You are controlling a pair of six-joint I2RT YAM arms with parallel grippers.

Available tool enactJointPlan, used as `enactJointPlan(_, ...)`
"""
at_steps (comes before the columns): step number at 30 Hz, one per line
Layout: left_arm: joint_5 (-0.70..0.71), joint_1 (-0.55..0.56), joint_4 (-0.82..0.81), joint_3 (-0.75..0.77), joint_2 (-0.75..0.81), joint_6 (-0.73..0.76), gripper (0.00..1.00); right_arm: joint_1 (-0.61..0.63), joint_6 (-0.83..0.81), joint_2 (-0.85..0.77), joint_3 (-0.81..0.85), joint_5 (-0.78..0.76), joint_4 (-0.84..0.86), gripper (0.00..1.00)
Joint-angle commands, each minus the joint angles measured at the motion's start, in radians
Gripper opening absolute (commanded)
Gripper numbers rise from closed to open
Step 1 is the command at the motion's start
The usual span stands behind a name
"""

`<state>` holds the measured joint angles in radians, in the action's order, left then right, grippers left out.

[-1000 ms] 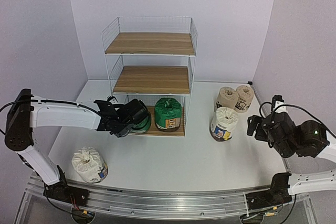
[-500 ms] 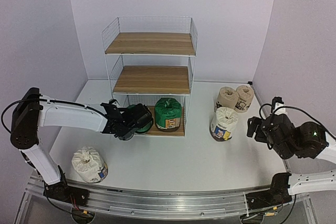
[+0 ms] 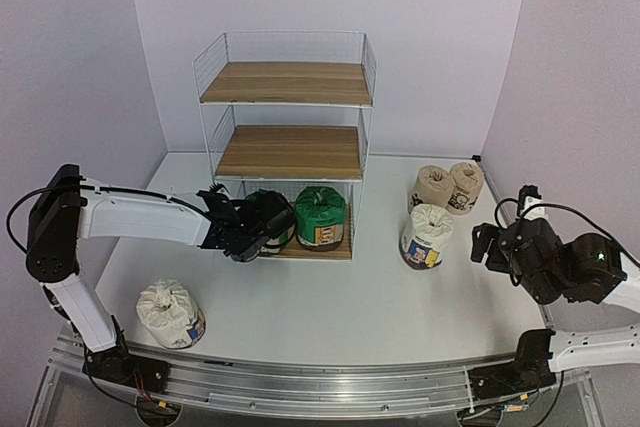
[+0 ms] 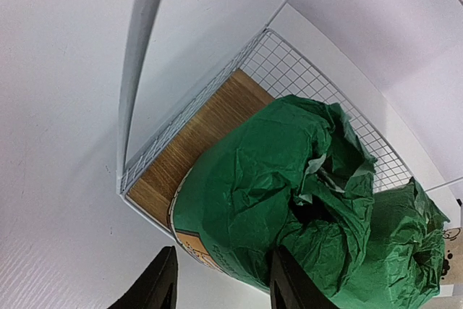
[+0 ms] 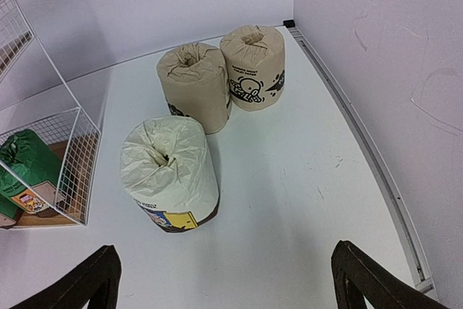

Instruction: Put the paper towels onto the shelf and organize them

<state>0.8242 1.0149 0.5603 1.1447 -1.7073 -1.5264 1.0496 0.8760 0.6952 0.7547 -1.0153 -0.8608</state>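
Desk (image 3: 330, 317) edges: walls close it in at left, back and right; metal rail (image 3: 330, 387) runs along the near side; shelf (image 3: 290, 152) stands at back centre, wire mesh fencing each tier at sides and rear, fronts open. Widest bare stretch we see lies between shelf front and rail; a narrower lane runs between the shelf's right side and the right-hand rolls.

Count: tiers, three; paper towels, six; green, two, with left green roll (image 4: 268, 186) and right green roll (image 3: 320, 217) upright side by side on the bottom board; tan, two, far tan roll (image 5: 253, 66) touching near tan roll (image 5: 194, 85) by the right back corner; white, two, right white roll (image 5: 170, 171) just in front of the tan pair, left white roll (image 3: 170, 314) alone near the rail.

Left claw (image 4: 224, 255): partly parted, astride the lower front of the left green roll; one finger shows a sliver of desk beside the wrapper; the other overlaps it, contact we cannot tell; roll rests on the board.

Right claw (image 5: 224, 251): spread wide, gripping nothing; it hovers over desk near the right white roll.
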Motion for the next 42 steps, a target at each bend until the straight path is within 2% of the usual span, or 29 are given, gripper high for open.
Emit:
enactJointPlan(1, 0.029, 0.004, 0.031, 0.044, 0.029, 0.005, 0.45, -0.001, 0.001, -0.048, -0.004, -0.007, 0.008, 0.98)
enactJointPlan(12, -0.026, 0.044, -0.001, 0.027, 0.133, 0.130, 0.68, -0.001, -0.002, -0.041, 0.004, 0.004, 0.008, 0.98)
enactJointPlan(17, -0.128, 0.052, -0.023, -0.044, 0.218, 0.185, 0.82, -0.002, -0.008, -0.028, 0.006, 0.021, 0.007, 0.98)
enactJointPlan(21, -0.250, 0.056, -0.145, -0.156, 0.292, 0.318, 0.98, -0.001, -0.004, -0.014, 0.007, 0.027, 0.008, 0.98)
enactJointPlan(26, -0.385, 0.056, -0.302, -0.235, 0.307, 0.491, 1.00, -0.002, -0.002, 0.000, 0.008, 0.026, 0.009, 0.98)
enactJointPlan(32, -0.454, 0.031, -0.465, -0.279, 0.269, 0.628, 1.00, -0.002, -0.002, 0.010, 0.009, 0.029, 0.009, 0.98)
enactJointPlan(38, -0.597, -0.073, -0.605, -0.309, 0.202, 0.648, 1.00, -0.001, 0.001, 0.011, 0.009, 0.024, 0.009, 0.98)
enactJointPlan(42, -0.602, -0.081, -0.656, -0.315, 0.181, 0.665, 1.00, -0.001, -0.001, 0.008, 0.009, 0.022, 0.008, 0.98)
